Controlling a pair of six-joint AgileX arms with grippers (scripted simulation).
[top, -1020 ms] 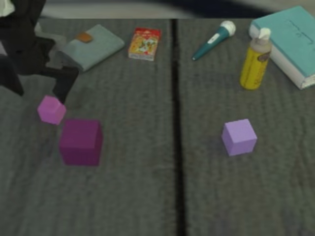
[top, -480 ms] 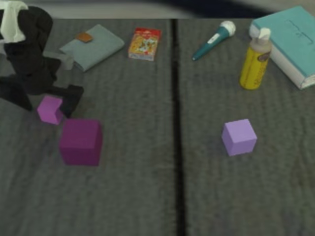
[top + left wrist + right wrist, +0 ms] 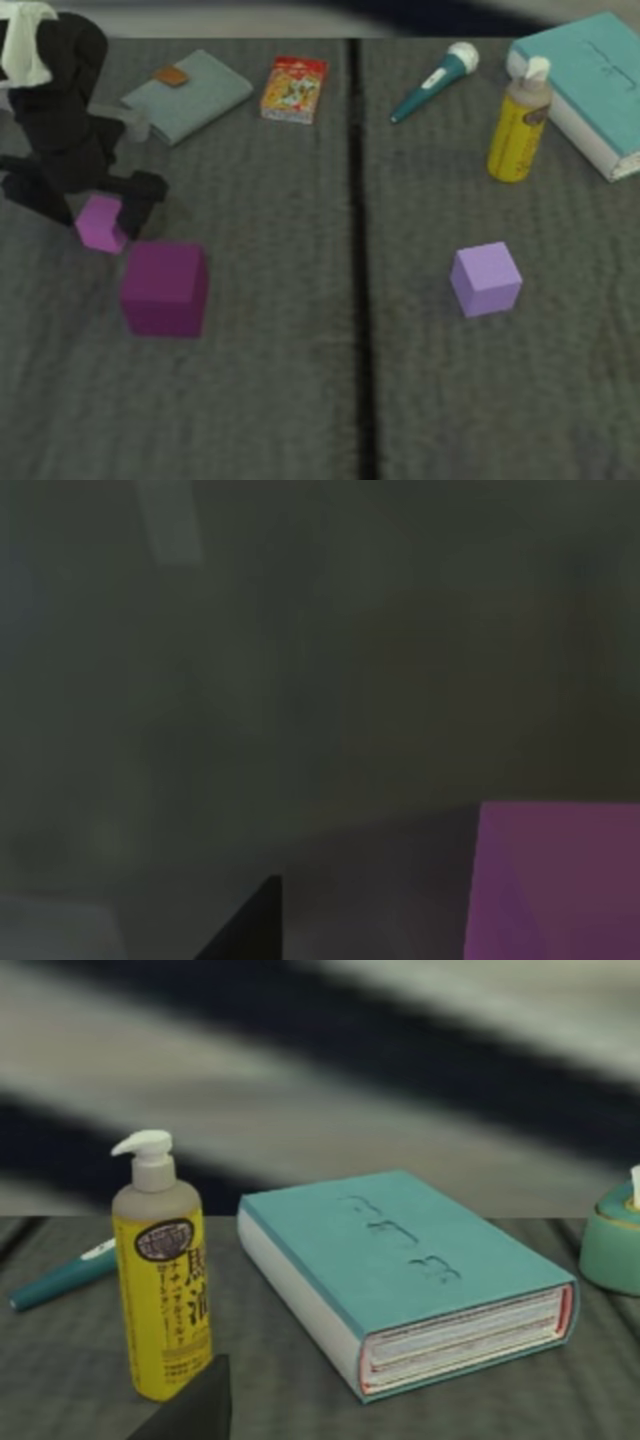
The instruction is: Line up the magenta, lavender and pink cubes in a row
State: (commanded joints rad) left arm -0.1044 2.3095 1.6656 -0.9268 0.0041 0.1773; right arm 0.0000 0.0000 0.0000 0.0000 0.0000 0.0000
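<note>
Left gripper [image 3: 100, 205]: fingers spread either side of the pink cube [image 3: 101, 224], no pinch confirmed | pink cube: just beside the magenta [image 3: 164, 288], up-left | lavender [image 3: 485, 279]: well right of the magenta | step judged: grasping pink cube | next: closing, lifting, aligning required | right arm: out of top view.

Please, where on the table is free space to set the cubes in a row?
Free: the near strip in front of the magenta and lavender. Crowded: the far edge, from wallet to book, and around the left gripper at the pink cube.
</note>
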